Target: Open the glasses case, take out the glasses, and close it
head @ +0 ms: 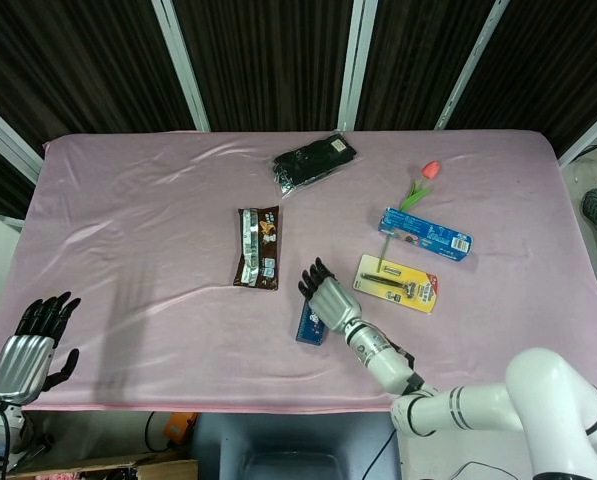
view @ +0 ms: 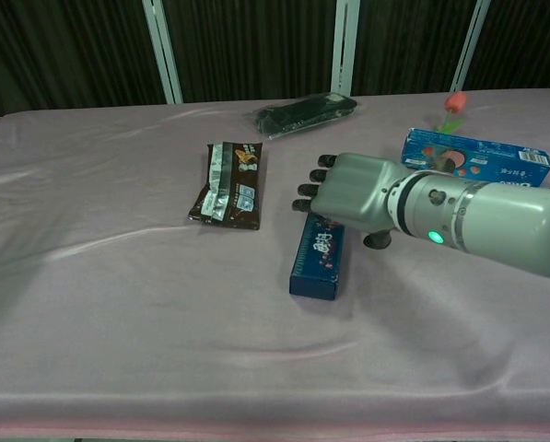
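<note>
Fingers (view: 313, 190) of the right hand (view: 353, 192) spread flat, palm down, forearm low over the counter (head: 128, 260), holding nothing; whether they touch the blue box (view: 317, 255) just beneath cannot be told. Left hand (head: 23, 352) hangs open off the near-left edge. Beyond the right hand lies a brown snack pack (head: 257, 247), and farther back, well apart, a black item in a clear plastic bag.

A pink cloth (head: 128, 240) covers the bench (view: 118, 304) from edge to edge, lying in soft wrinkles. Behind it hangs a dark pleated curtain (head: 268, 60), crossed by slanting white frame bars (head: 181, 62). The light is even and soft. At the right edge, a strip of pale floor (head: 590, 190) shows beside the bench.
</note>
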You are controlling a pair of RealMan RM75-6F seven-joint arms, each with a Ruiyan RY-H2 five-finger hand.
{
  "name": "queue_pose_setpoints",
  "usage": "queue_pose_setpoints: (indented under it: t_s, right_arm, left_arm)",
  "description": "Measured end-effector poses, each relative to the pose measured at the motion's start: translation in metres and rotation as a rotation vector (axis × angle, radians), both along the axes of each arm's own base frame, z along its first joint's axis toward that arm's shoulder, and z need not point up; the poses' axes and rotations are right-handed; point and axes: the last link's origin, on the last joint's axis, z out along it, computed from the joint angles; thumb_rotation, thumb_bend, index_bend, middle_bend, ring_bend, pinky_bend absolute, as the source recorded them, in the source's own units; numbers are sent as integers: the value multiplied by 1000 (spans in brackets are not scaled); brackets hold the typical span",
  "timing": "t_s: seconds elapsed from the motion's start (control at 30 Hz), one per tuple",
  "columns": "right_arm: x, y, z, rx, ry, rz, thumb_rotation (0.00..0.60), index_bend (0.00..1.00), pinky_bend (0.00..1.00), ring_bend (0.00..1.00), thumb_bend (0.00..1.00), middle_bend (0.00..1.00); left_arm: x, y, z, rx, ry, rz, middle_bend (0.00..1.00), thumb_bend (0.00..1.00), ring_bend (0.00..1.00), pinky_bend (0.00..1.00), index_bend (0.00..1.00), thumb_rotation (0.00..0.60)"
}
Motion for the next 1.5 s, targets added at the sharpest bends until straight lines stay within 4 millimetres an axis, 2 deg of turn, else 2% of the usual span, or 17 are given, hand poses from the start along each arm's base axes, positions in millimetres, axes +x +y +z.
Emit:
queue_pose_setpoints:
  t_s: [0.17, 0.3, 0.37, 0.5, 0.57, 0.8, 1.03, 1.13, 1.2, 1.27, 1.37, 1.5]
  right_arm:
    - [1, -13, -11, -12, 12, 2, 600, 133, 0, 92, 446, 142]
    - [2, -16, -16, 6, 9, -7, 600, 158, 0, 92, 447, 141]
    - [0, -15, -15, 11, 6, -14, 600, 234, 0, 93, 446, 137]
    - [-9, -14, -5, 15, 2, -32, 600, 514, 0, 120, 445, 155]
    - [-15, -13, 1, 13, 0, -43, 600, 571, 0, 133, 446, 167]
    - [-40, -11, 25, 1, -51, -146, 600, 645, 0, 143, 446, 183]
    - [-52, -16, 31, -30, -36, -160, 600, 650, 0, 150, 447, 186]
    - [-61, -15, 31, -41, -16, -172, 600, 608, 0, 151, 446, 186]
    - [-66, -15, 31, -42, -14, -192, 600, 482, 0, 148, 447, 183]
    - [-69, -14, 31, -39, -21, -216, 600, 312, 0, 132, 446, 162]
    - [-71, -14, 33, -31, -46, -240, 600, 168, 0, 102, 445, 123]
    - [-69, -9, 41, -12, -89, -248, 600, 129, 0, 85, 428, 102]
  left_arm:
    - [0, 1, -2, 1, 4, 1, 0, 423, 0, 0, 0, 600]
    - [0, 1, -2, 7, 5, 1, 0, 424, 0, 0, 0, 600]
    - [0, 1, -3, 5, 5, 3, 0, 424, 0, 0, 0, 600]
    - [1, 1, -4, 0, 7, -1, 0, 423, 0, 0, 0, 600]
    - [1, 0, -4, -5, 10, -3, 0, 424, 0, 0, 0, 600]
    - [2, 0, -6, -16, 9, -7, 0, 424, 0, 0, 0, 600]
    - [4, 0, -7, -22, 6, -17, 0, 424, 0, 0, 0, 600]
    - [4, 0, -8, -27, 9, -18, 0, 424, 0, 0, 0, 600]
    - [4, 0, -9, -29, 10, -18, 0, 424, 0, 0, 0, 600]
    - [4, 0, -9, -30, 9, -17, 0, 424, 0, 0, 0, 600]
    - [4, 0, -8, -27, 7, -19, 0, 424, 0, 0, 0, 600]
    - [4, 0, -7, -22, 7, -21, 0, 425, 0, 0, 0, 600]
